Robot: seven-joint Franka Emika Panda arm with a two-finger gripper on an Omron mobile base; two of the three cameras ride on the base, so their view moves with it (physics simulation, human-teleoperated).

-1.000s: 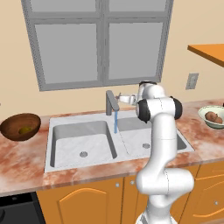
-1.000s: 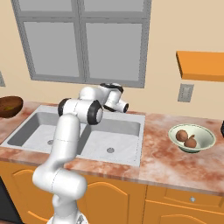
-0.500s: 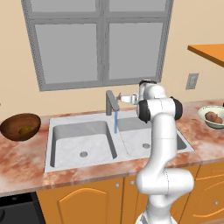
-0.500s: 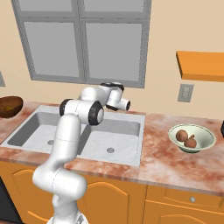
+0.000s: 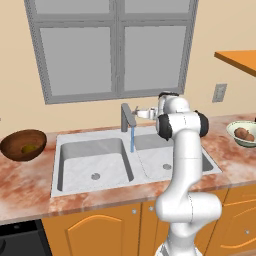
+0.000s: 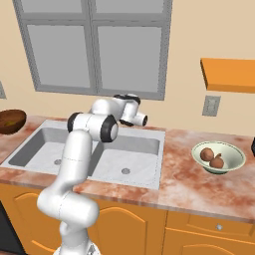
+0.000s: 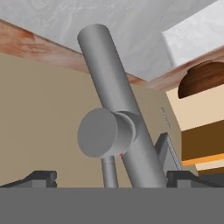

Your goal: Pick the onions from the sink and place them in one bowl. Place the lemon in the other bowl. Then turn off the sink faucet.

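Note:
The grey sink faucet (image 5: 127,117) stands behind the sink (image 5: 70,182), and a blue stream of water (image 5: 132,140) runs from its spout. My gripper (image 5: 142,114) hovers just right of the faucet, open and holding nothing. In the hand view the faucet post (image 7: 118,100) and its thin lever (image 7: 109,173) rise between the two dark fingertips (image 7: 37,178) of the gripper (image 7: 113,178). Two reddish-brown onions (image 6: 205,154) lie in the pale bowl (image 6: 234,167) on the right counter. The lemon (image 5: 29,148) sits in the dark brown bowl (image 5: 15,140) on the left.
A window sits in the wall behind the sink. A wall outlet (image 6: 211,105) and an orange shelf (image 6: 229,74) are to the right above the counter. Orange cabinet fronts (image 5: 100,230) run below the marbled counter (image 6: 184,187).

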